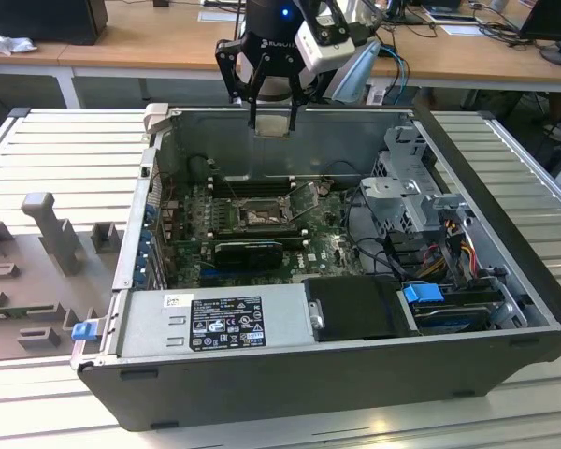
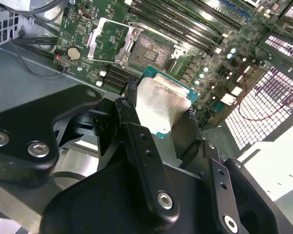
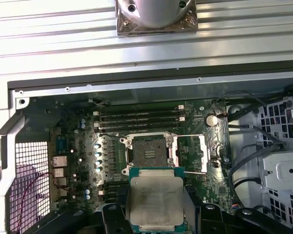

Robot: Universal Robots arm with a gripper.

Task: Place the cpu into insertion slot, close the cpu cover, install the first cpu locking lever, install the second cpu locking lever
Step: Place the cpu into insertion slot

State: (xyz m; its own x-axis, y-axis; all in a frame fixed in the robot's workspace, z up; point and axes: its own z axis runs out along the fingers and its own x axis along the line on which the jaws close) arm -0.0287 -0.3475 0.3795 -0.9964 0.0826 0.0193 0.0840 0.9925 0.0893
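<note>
Jaws clamped on cpu (image 3: 156, 202), well apart from open insertion slot (image 3: 149, 153); cpu cover (image 3: 203, 153) hinged open beside slot. Risk: tilted or offset seating could damage slot; grip slip drops cpu.

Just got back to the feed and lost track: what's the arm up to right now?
The gripper is shut on the cpu and holds it in the air above the open computer case. On the board below, the slot is bare, and the cover is flipped open beside it. The cpu is not placed yet and the cover is not closed.
</note>
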